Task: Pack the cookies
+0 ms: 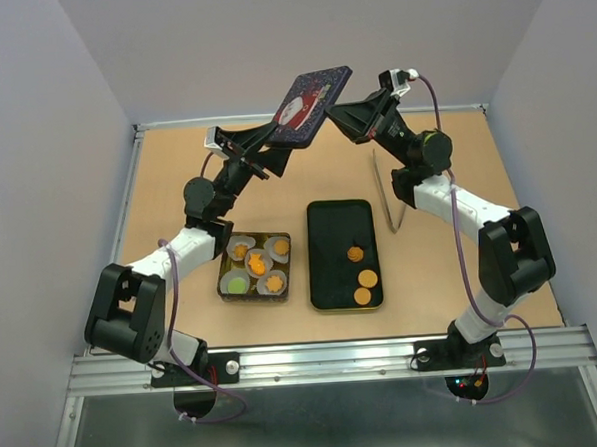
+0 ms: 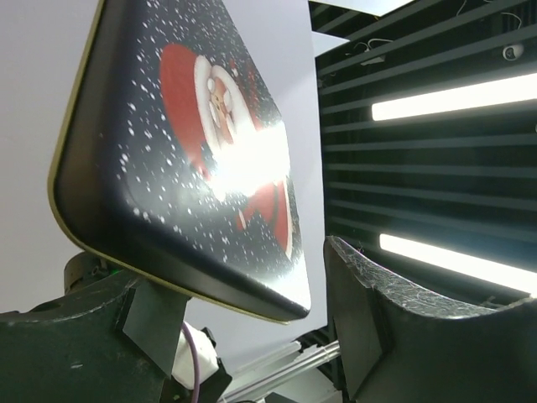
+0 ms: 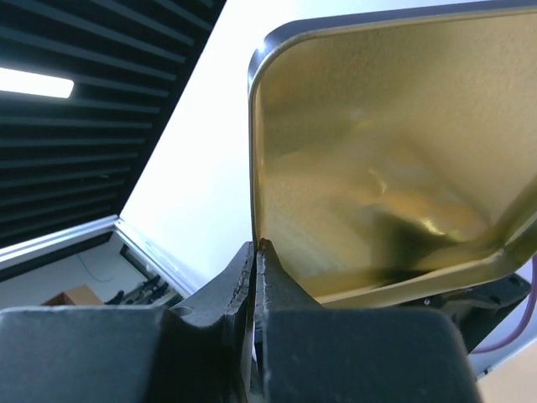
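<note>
Arms [image 1: 170, 255] bolted at the near desk [image 1: 456, 165] edge hold up a Santa lid [image 1: 312, 105]; the cookies [image 1: 366, 277] lie below in a tin and on a tray.

Right jaws are pinched tight on the thin rim of the rounded-rectangle lid, whose inside is shiny gold metal. Its glossy dark top bears a red-and-white Santa among white flecks. Left jaws stand apart around the opposite edge, one finger under the rim and the other finger [image 2: 394, 327] just beside the corner, clamping nothing. The lid hangs tilted, high over the far side of the pale wood-grain desk. Nearer, a small dark square tin [image 1: 254, 297] holds five white pleated cups [image 1: 270, 253], four with orange cookies and one with a green disc [image 1: 239, 284]. Just right of it, a glossy black rounded tray [image 1: 329, 232] carries three more orange-brown cookies, one scalloped and two plain rounds.
</note>
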Robot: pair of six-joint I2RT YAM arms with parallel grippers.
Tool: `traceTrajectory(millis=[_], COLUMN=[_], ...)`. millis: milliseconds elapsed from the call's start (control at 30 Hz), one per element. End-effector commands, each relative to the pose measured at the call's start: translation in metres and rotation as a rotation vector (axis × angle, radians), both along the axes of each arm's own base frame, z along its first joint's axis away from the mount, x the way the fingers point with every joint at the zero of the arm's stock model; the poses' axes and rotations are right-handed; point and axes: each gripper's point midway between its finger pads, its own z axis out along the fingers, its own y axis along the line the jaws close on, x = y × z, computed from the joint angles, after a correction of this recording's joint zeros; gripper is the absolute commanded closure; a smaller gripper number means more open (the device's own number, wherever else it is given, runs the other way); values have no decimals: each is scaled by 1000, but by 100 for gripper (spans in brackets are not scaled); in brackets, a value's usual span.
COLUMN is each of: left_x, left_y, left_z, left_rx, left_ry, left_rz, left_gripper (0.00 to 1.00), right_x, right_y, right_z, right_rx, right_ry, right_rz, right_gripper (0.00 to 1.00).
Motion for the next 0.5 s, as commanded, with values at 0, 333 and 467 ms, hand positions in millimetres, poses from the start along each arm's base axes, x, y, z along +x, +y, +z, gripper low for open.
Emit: traceTrajectory(millis=[0,333,467], left_x=[-85,-80,-81], left_y=[36,36,34], left_z=[90,98,100], left_rx=[-229,-247,-247], left_ry=[-510,-524,-528], left_rz=[3,15,9], left_gripper=[27,48,75], right_x=[-110,-122,-121], right_y=[-25,-21,-21], right_z=[32,-10,-10], right_rx=[124,63,64], right_ry=[-510,-435,-438], right_rz=[54,35,25], right_gripper=[100,100,99])
